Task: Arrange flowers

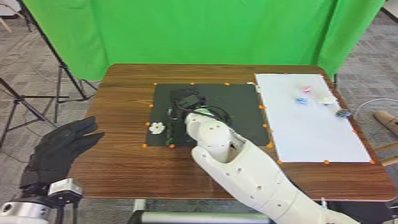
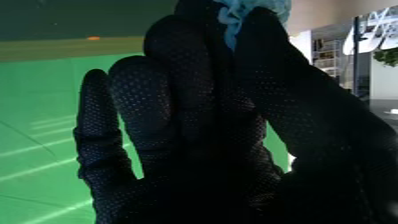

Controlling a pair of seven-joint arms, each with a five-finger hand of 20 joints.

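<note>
On the counter [image 1: 124, 165], a white sheet [image 1: 311, 135] lies right of the black mat [image 1: 244, 94]; my left hand [image 1: 55, 150] hangs open left of the mat, leaving room. Over the mat, my right hand [image 2: 204, 185] pinches a blue flower [image 2: 233, 20], likely to join the white flower [image 1: 157, 128] there; the pink flower [image 1: 307, 89] right of it seems spare.
</note>
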